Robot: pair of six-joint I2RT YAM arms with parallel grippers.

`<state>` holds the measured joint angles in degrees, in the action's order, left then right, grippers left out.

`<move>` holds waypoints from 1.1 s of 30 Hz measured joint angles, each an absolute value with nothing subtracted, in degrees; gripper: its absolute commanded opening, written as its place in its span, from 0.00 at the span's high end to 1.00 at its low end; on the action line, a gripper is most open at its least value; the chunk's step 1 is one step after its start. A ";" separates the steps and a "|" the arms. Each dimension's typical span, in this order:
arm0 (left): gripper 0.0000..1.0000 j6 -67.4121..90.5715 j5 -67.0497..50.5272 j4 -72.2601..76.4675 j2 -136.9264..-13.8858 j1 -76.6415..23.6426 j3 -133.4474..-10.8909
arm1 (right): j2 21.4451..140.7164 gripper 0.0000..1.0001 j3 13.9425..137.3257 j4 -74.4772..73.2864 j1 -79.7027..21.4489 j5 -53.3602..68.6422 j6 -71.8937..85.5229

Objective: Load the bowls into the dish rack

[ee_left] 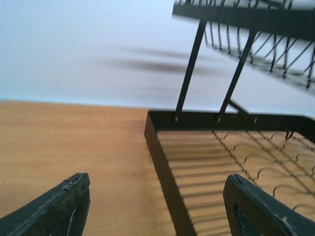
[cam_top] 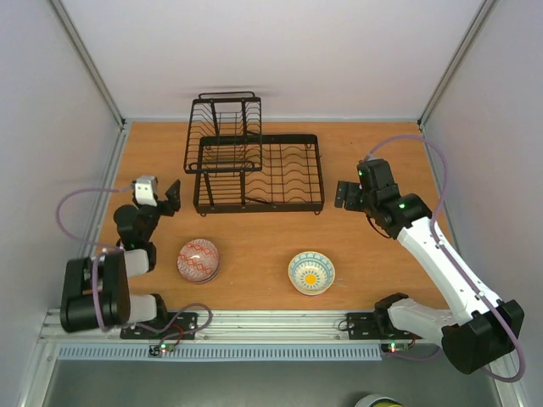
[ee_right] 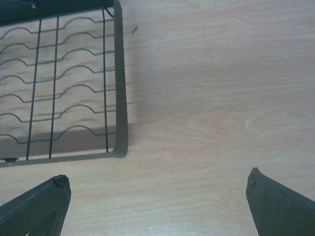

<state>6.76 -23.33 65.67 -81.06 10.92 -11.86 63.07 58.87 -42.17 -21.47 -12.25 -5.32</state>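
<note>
Orange-brown wooden tabletop (cam_top: 254, 246), plain white walls (cam_top: 280, 51), metal corner posts (cam_top: 89, 59), even light

My top cam sits high behind me, looking down over the whole table (cam_top: 254, 254) — wide view. Left wrist cam rides low, looking almost level across the wood at a corner of the dish rack (ee_left: 206, 120), pretty close. Right wrist cam points nearly straight down over the rack's opposite corner — all three share that rack.

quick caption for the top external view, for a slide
Pink-red bowl and cream bowl sit on the table in front of the dish rack; left gripper and right gripper flank it, open.
</note>
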 measured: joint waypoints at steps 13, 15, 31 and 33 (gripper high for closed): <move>0.20 -2.76 -33.28 20.58 -69.34 14.15 -41.80 | 57.49 0.02 58.98 -51.07 -21.56 -10.98 -0.21; 0.28 -5.32 -34.61 14.20 -68.58 14.06 -44.40 | 55.79 0.09 58.98 -51.09 -21.56 -8.05 -0.78; 0.39 -6.00 -38.68 -19.81 -61.06 9.72 -50.92 | 55.44 0.52 52.71 -61.84 -24.45 10.68 1.74; 0.41 -5.98 -40.73 -22.87 -58.57 8.54 -51.00 | 54.19 0.52 51.68 -62.89 -26.26 11.27 2.79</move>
<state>-5.98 -40.73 -22.87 -58.57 8.54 -51.00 54.19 51.68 -62.89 -26.26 11.27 2.79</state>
